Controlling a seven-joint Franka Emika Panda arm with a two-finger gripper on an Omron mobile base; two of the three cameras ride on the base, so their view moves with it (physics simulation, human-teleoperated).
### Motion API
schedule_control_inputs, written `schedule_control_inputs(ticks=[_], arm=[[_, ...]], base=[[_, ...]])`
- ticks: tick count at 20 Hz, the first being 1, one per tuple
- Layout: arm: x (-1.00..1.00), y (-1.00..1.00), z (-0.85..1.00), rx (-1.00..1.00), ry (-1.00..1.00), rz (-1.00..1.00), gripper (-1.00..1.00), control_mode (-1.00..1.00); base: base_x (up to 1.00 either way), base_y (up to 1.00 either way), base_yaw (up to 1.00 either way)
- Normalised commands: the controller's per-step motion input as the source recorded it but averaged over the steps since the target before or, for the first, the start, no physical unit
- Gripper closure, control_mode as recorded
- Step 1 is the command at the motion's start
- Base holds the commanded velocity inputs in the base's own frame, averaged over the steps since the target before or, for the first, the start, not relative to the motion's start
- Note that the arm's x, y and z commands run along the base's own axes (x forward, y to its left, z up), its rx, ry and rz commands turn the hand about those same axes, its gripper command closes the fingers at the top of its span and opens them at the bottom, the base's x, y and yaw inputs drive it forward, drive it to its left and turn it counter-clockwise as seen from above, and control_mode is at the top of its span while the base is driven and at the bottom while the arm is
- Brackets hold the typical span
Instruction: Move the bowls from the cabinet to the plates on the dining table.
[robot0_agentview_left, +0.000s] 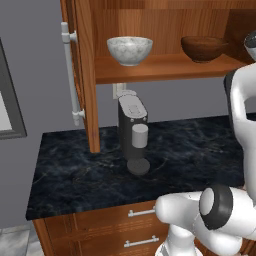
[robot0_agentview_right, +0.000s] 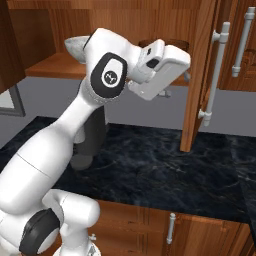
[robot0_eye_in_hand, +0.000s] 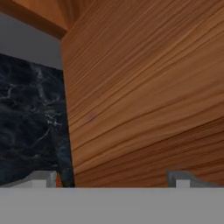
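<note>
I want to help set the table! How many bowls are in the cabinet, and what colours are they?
White-grey marbled bowl: 1
Reddish-brown bowl: 1
Total: 2 bowls, both on the cabinet shelf.

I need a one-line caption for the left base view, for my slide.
Open wall cabinet with a marbled bowl and a brown bowl on its shelf, above a coffee machine on the black counter.
</note>
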Motion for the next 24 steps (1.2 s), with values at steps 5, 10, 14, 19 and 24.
schedule_control_inputs(ticks=[5,10,14,19,24], arm=[[0.0,0.48,-0.02,0.2,-0.05,0.12,-1.0,-1.0],[-0.01,0.55,0.0,0.18,-0.04,0.16,-1.0,-1.0],[-0.05,0.58,0.0,0.17,-0.02,0.19,-1.0,-1.0],[-0.19,0.58,0.0,0.15,0.0,0.19,-1.0,-1.0],[-0.35,0.47,0.0,0.16,-0.02,0.19,-1.0,-1.0]], base=[[0.0,0.0,0.0],[0.0,0.0,0.0],[0.0,0.0,0.0],[0.0,0.0,0.0],[0.0,0.0,0.0]])
